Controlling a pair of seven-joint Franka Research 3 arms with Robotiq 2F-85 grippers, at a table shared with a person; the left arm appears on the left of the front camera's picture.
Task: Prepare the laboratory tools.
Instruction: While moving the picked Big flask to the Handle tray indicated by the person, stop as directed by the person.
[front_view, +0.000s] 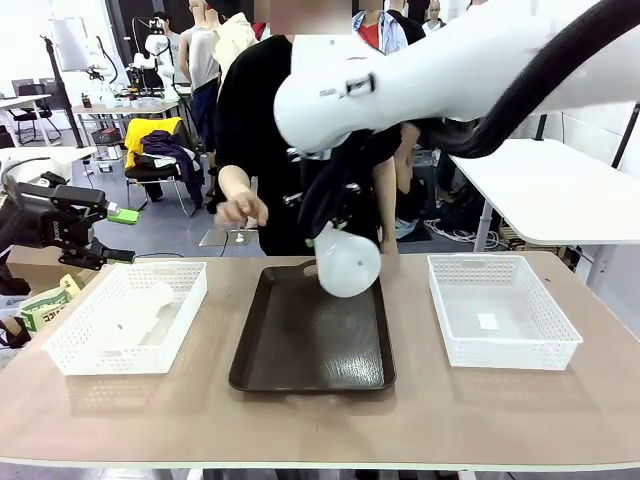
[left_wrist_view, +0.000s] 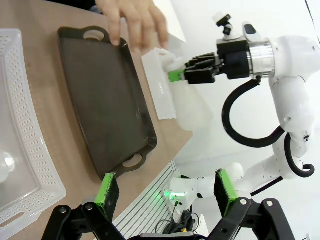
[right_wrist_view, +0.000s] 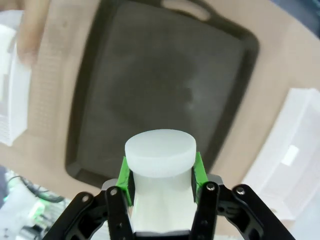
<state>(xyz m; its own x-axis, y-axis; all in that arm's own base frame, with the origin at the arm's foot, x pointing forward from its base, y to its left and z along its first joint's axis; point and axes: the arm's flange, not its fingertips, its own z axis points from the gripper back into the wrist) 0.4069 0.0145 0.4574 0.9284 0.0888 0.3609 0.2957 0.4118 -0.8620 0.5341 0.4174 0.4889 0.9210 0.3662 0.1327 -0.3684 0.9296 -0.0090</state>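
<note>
1. while the right gripper (right_wrist_view: 160, 172) hangs over the table, its green pads are clamped on the cylindrical neck of a conical flask (right_wrist_view: 160, 150); the jaws are closed on it.
2. the flask is in the air above the far end of the dark brown tray (right_wrist_view: 165, 85), tilted rather than upright, and touches nothing but the pads.
3. risk: the neck looks smooth and hard, so it could turn or slide between the pads.
4. risk: if it is let go while tilted, the wide flat base may land on its edge and the flask may roll off the tray's low raised rim.
5. risk: the person's hand (front_view: 243, 208) hovers near the tray's far handle, so a sweep that way could strike it.
6. materials: the flask is translucent, milky and round-shouldered, and the tray is matte, rectangular and round-cornered with cut-out handles.
7. the left mesh basket (front_view: 190, 290) and right mesh basket (front_view: 505, 262) are white perforated plastic on a pale wood-look table (front_view: 320, 420).
8. a pale shape (front_view: 130, 315) lies in the left basket, too faint to name.
9. the left gripper (left_wrist_view: 166, 195) waits well apart, with its jaws spread wide and nothing between them.
</note>
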